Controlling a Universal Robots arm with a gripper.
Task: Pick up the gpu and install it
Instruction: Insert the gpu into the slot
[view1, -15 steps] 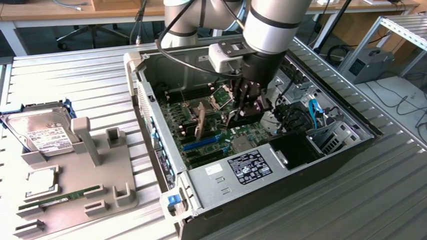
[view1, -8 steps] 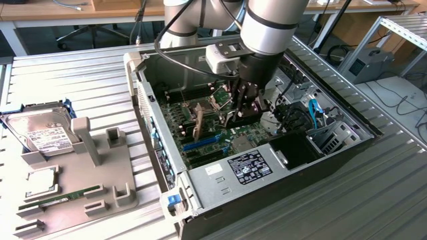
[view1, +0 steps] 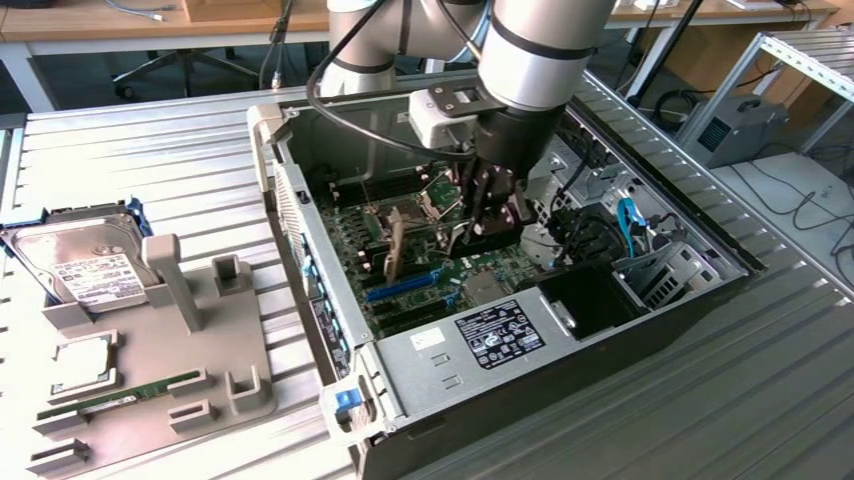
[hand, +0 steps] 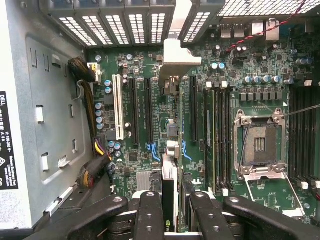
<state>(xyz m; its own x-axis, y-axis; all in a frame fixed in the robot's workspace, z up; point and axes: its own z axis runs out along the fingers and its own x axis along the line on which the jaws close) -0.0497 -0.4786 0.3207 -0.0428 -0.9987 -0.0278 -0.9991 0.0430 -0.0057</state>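
The gpu (hand: 170, 187) is seen edge-on in the wrist view, a thin card with a black face. Its silver bracket (hand: 178, 56) reaches toward the case's rear slot openings. My gripper (hand: 176, 217) is shut on the card, a black finger (hand: 150, 215) on each side of it. The card hangs over the motherboard (hand: 140, 165), between two long black expansion slots (hand: 149, 110); whether it touches a slot is hidden. In the exterior view my gripper (view1: 483, 222) reaches down inside the open computer case (view1: 320, 250), above the board's middle.
A CPU socket (hand: 260, 145) and RAM slots (hand: 220, 135) lie beside the card. Bundled cables (hand: 92, 175) run along the case wall. At the exterior view's left a grey fixture tray (view1: 147, 360) carries a hard drive (view1: 80, 265), a CPU chip (view1: 83, 365) and a RAM stick (view1: 114, 397).
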